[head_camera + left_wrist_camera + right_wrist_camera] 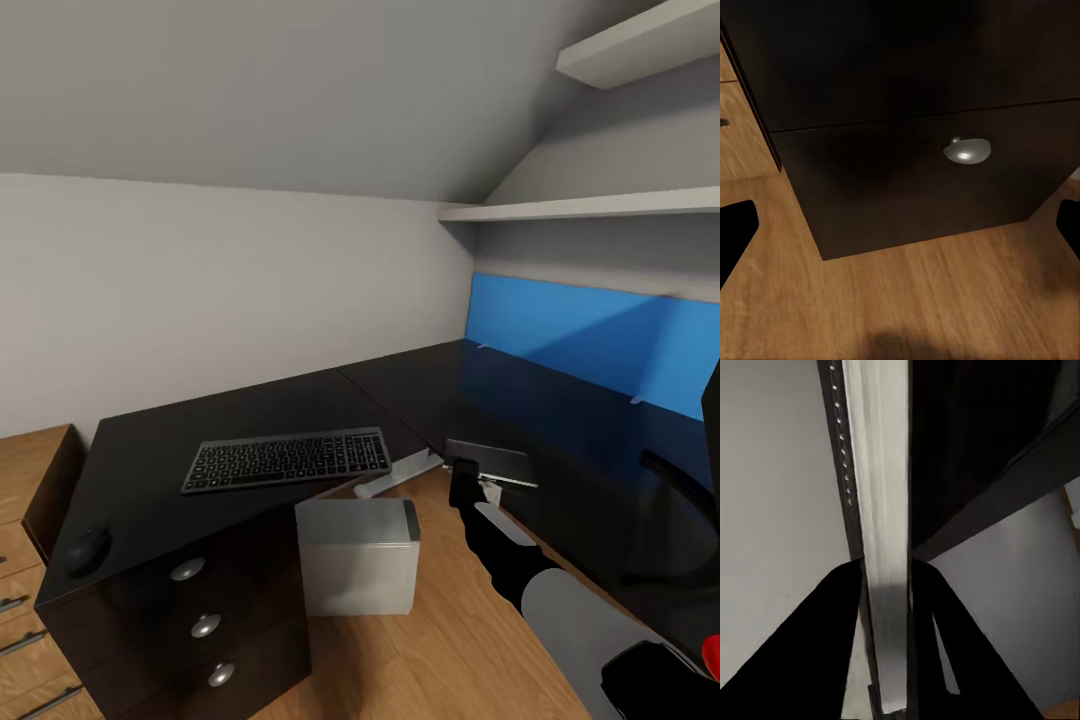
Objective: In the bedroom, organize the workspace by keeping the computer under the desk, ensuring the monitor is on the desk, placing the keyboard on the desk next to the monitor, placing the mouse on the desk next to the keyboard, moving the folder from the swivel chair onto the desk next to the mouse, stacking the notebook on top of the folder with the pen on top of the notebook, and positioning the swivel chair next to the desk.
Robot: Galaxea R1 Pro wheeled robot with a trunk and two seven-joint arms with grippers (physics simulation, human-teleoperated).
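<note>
1. On my head camera the right gripper (468,478) is clamped on the near edge of a flat grey book with a dark cover, the notebook (492,463), holding it just at the front edge of the desk (400,395).
2. On my right wrist camera the two black fingers (825,630) sit on either side of the notebook (881,510), pressed against its pale page edge and dark spiral-bound spine, so that hand is closed on it.
3. The keyboard (288,459) lies flat on the left wing of the desk, well apart from the notebook.
4. The mouse (88,549) rests near the left front corner of the desk, left of the keyboard and apart from it.
5. The computer (358,556) stands on the wooden floor (440,650) in the inner corner of the L, just beside the drawer block with its round knobs (188,570).
6. At the right edge of my head view I see a dark curved shape on the desk; I cannot tell what it is.
7. My left wrist camera faces a black drawer front (915,172) with one silver knob (966,151) above the floor. The left fingers (735,236) show as dark tips at both edges of the view, spread apart, holding nothing.
8. A blue panel (590,340) runs along the wall behind the right wing, under white shelves (590,207).
</note>
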